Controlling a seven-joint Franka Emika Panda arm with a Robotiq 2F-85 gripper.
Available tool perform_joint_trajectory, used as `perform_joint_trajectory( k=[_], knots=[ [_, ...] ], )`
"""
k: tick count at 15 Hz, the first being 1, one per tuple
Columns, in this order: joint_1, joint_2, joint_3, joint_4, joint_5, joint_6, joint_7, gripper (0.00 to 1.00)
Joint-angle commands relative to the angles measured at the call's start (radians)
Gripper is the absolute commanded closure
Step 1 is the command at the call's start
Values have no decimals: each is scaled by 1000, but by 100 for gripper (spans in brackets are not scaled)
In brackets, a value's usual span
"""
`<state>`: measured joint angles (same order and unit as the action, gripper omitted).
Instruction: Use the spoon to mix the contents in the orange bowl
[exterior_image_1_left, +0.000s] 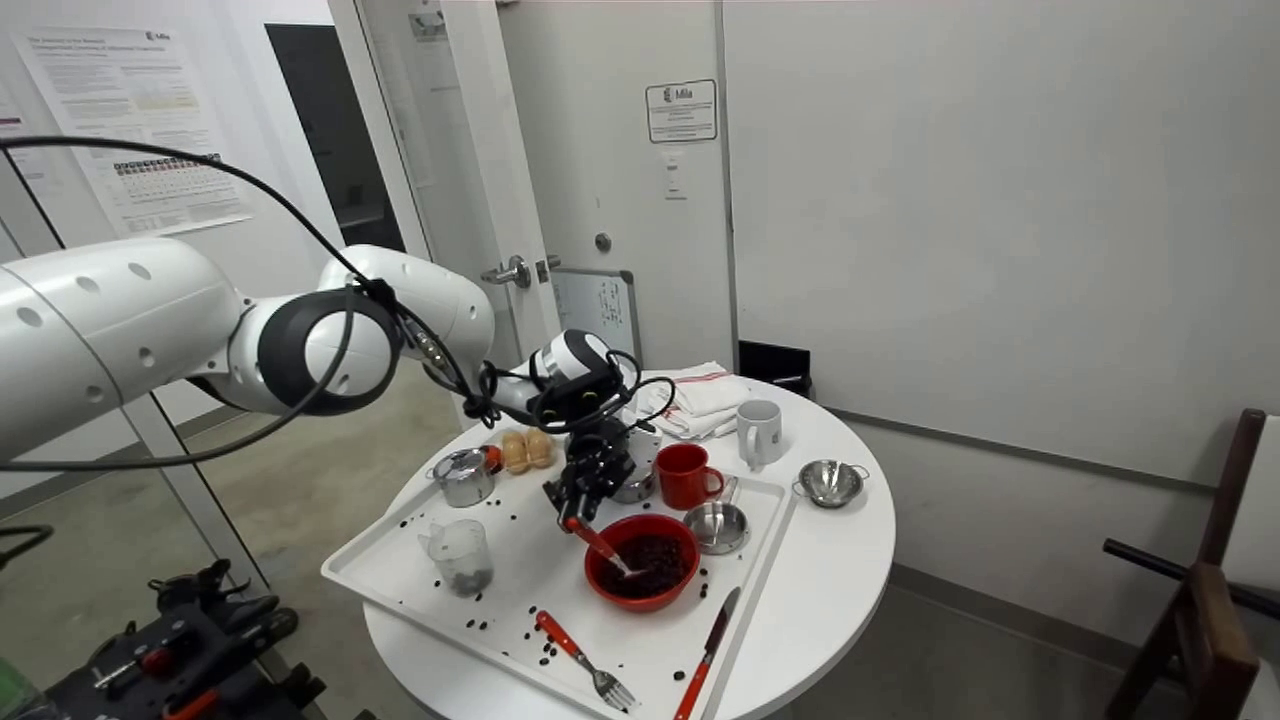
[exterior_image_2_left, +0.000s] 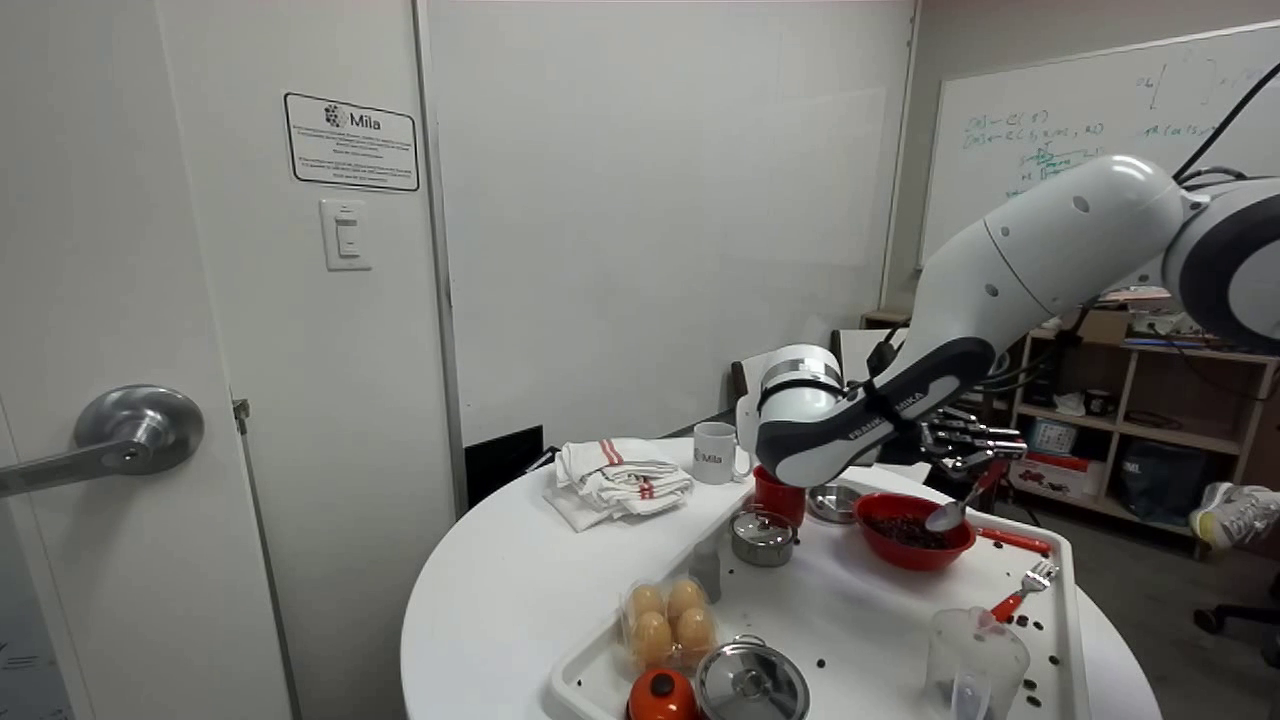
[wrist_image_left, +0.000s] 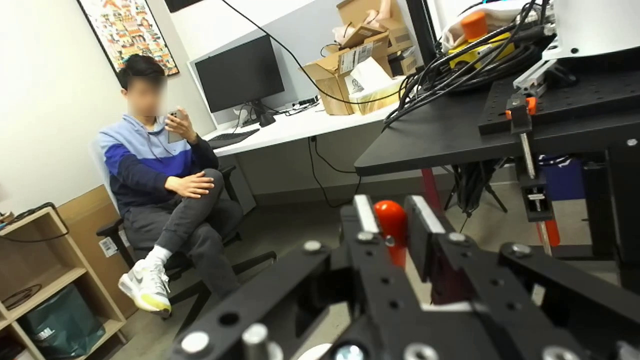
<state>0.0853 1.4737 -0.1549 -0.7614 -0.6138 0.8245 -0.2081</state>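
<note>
The orange bowl is a round red-orange bowl on the white tray, also in an exterior view. Dark beans lie in it. The spoon has a red-orange handle and a metal head; it leans into the bowl, its head at the beans. My gripper is beside and above the bowl, shut on the handle's upper end; it also shows in an exterior view. In the wrist view the handle's rounded end sits between the two fingers of the gripper. The wrist view does not show the bowl.
On the tray are a fork, a knife, a clear measuring cup, a red mug, a metal bowl, a lidded pot, eggs and scattered beans. A towel and white mug stand behind.
</note>
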Motion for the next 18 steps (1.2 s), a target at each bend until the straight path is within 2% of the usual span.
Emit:
perform_joint_trajectory(
  k=[1, 9, 14, 18],
  knots=[
    [-8, 0, 24, -13, -15, 37, -20, 92],
    [25, 1, 53, -81, -22, 219, -33, 92],
    [47, 0, 48, -48, -35, 247, -58, 92],
    [12, -5, 27, -1, -27, 238, -69, 92]
  ],
)
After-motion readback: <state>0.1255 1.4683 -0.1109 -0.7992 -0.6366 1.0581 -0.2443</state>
